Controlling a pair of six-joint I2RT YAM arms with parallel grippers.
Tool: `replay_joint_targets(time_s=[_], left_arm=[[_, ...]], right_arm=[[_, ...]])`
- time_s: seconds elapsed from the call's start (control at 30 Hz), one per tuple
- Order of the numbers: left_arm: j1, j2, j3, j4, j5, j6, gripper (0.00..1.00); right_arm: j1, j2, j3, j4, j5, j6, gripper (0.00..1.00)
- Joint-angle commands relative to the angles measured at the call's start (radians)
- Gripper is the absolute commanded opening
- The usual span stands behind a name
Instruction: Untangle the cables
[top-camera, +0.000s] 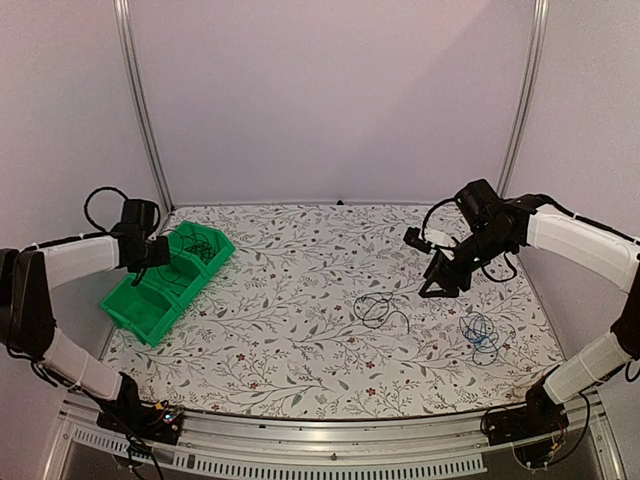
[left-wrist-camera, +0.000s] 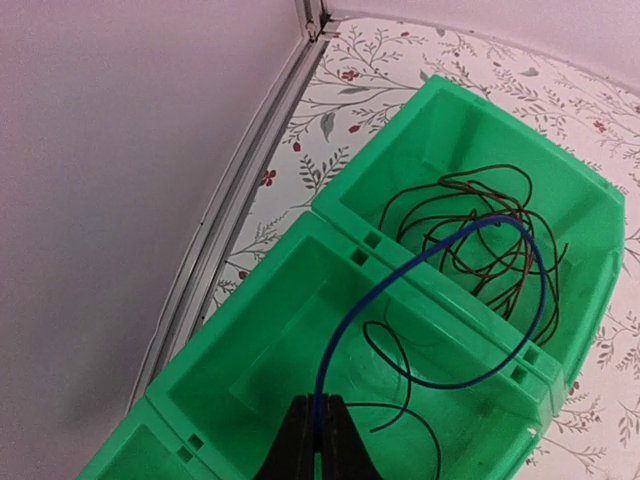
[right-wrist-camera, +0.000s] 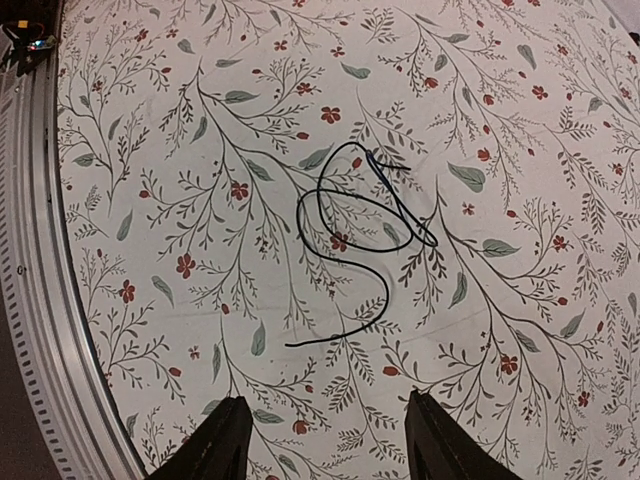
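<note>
Currently a blue cable (left-wrist-camera: 400, 269) is clamped in the left hand (left-wrist-camera: 318, 432) above the bin (left-wrist-camera: 230, 340); far from it, a black cable (right-wrist-camera: 352, 212) is overhung by the spread right hand (right-wrist-camera: 325, 440).

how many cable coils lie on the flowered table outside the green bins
2: a thin black cable near the middle, and a bright blue coiled cable to its right. Other strands may hide inside either.
</note>
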Motion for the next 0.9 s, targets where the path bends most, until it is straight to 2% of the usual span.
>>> replay_joint_targets(time_s=[0.0, 0.17, 0.37, 0.53, 0.87], left_arm=[[0.012, 0.043, 0.010, 0.024, 0.045, -0.022, 0.00], [0.019, 0.072, 0.024, -0.056, 0.041, -0.069, 0.00], [0.032, 0.001, 0.022, -0.183, 0.064, -0.177, 0.00], [0.041, -0.001, 0.029, -0.266, 0.089, -0.196, 0.00], [0.107, 0.318, 0.278, -0.471, 0.199, -0.204, 0.00]], right_arm=[[-0.002, -0.009, -0.015, 0.009, 0.008, -0.008, 0.57], [-0.002, -0.014, -0.028, 0.014, 0.008, -0.010, 0.57], [-0.003, -0.026, -0.046, 0.022, 0.009, -0.008, 0.57], [-0.005, -0.027, -0.055, 0.030, 0.001, -0.009, 0.57], [-0.005, -0.021, -0.052, 0.036, -0.006, -0.007, 0.57]])
